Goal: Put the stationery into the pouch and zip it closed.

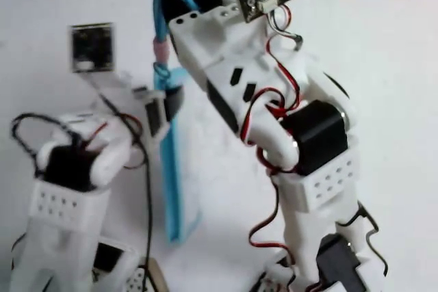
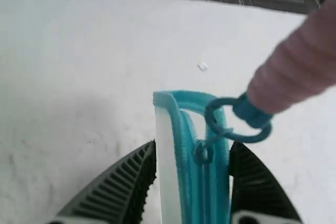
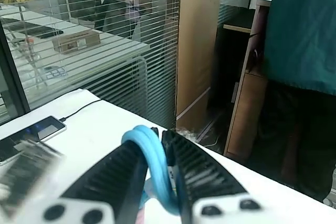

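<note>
A light blue pouch (image 1: 176, 182) stands on edge on the white table (image 1: 383, 66), long and narrow. My left gripper (image 1: 164, 111) is shut on it near its far end, one dark finger (image 2: 131, 182) on each side of the pouch (image 2: 184, 150). The zipper's ring pull (image 2: 231, 124) sits at that end, with a pink tassel (image 2: 294, 72) hanging from it. A blue strap (image 1: 164, 11) rises from the pouch. My right gripper (image 3: 155, 163), held above the table, is shut on the strap's loop (image 3: 149, 145). The pink tassel (image 1: 162, 51) hangs on the strap.
A small camera board (image 1: 92, 47) stands off the left arm's wrist. The right arm's body (image 1: 274, 100) with red wires looms over the table's middle. A phone (image 3: 37, 129) on a cable lies on the table. Bare table spreads to the right.
</note>
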Action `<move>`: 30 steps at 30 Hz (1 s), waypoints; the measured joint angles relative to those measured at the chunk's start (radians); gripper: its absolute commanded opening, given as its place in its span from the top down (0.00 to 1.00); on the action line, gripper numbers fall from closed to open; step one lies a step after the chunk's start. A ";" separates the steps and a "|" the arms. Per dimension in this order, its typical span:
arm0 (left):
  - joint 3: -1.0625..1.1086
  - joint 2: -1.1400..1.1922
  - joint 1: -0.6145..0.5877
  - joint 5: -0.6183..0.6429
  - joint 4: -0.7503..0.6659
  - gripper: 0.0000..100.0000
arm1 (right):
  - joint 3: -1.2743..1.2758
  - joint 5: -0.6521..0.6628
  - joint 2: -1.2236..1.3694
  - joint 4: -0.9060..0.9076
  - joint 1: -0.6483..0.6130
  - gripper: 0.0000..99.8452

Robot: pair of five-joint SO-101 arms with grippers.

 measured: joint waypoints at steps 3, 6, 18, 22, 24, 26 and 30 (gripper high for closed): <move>0.005 0.044 0.009 0.000 0.000 0.76 | 0.000 0.000 0.000 0.000 0.000 0.98; 0.012 0.061 0.009 0.000 0.000 0.75 | 0.000 0.000 0.000 0.000 0.000 0.98; -0.003 0.064 -0.032 -0.003 0.003 0.98 | 0.002 0.000 0.002 -0.038 0.055 0.98; -0.066 0.063 -0.032 -0.044 0.077 0.98 | 0.014 0.002 0.002 -0.118 0.114 0.98; -0.100 0.060 -0.018 -0.074 0.121 0.98 | 0.014 0.003 0.014 -0.160 0.152 0.98; -0.133 0.029 0.003 -0.109 0.166 0.98 | 0.014 0.005 0.044 -0.209 0.189 0.98; -0.195 -0.054 0.051 -0.158 0.236 0.98 | 0.014 0.005 0.129 -0.331 0.264 0.98</move>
